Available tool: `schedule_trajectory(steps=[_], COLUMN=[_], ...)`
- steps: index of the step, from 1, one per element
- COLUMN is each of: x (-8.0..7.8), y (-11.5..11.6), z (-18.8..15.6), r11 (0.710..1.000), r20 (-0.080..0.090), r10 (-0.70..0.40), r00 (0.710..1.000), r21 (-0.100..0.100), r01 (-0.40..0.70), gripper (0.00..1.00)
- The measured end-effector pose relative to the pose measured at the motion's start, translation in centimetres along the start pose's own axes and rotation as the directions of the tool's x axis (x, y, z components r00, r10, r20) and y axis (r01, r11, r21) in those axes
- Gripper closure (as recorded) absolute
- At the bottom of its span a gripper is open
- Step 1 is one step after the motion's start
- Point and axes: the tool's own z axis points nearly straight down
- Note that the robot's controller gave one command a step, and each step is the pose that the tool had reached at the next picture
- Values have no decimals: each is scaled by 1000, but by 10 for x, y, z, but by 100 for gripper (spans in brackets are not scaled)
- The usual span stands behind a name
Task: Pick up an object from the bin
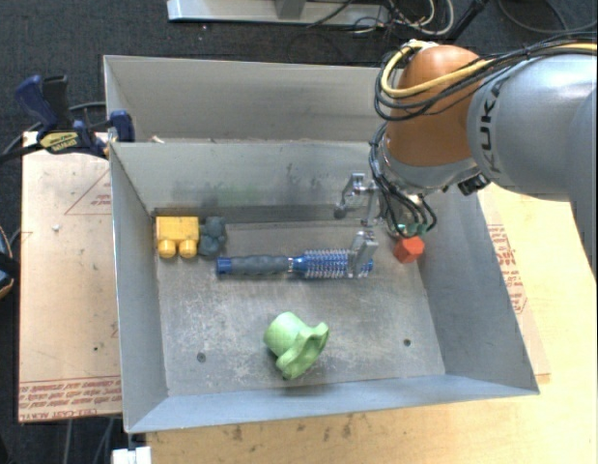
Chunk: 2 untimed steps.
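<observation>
My gripper (360, 222) hangs in the right half of the bin under the orange wrist cover. It is open, with one fingertip (354, 190) toward the back and the other (365, 250) toward the front, and nothing between them. The front fingertip stands right at the bristle end of a blue brush (291, 265), which lies crosswise in the middle of the bin; whether they touch I cannot tell. A small red-orange block (409, 249) lies just right of the gripper, partly behind the wrist cables.
A yellow block (176, 236) and a small grey-blue piece (213, 236) lie at the left wall. A light green cup-like thing (296, 341) lies near the front. The arm enters from the upper right.
</observation>
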Motion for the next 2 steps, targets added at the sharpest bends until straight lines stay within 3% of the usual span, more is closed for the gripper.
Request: schedule_trajectory(steps=[1,2], x=[12,10], y=[13,13], z=[69,65], r11=[992,993], r20=[9,12], r10=[122,121], r00=[992,993], r21=[-2,-1], r01=[-122,-121], gripper=[0,100])
